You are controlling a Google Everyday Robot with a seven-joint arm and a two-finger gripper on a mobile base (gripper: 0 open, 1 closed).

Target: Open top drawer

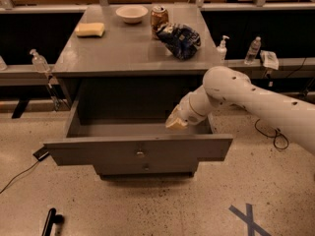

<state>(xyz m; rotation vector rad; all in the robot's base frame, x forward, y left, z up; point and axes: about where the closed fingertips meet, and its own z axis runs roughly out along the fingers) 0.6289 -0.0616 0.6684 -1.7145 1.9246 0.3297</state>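
The top drawer (98,151) stands pulled well out at 6 o'clock beneath the surface (128,48), its interior open. Toward 3 o'clock, the pincer (175,122) hangs just behind the front panel's upper edge. Whether it is spread or pressed together cannot be told.

Top drawer (138,152) pulled out; jaws w/in.

Dim, warm overhead light. The grey tabletop (133,48) shows a soft sheen; the space beneath it and the drawer (88,154) interior lie in deep shadow. The gripper (176,122), lit pale, hangs just inside the drawer's front edge.
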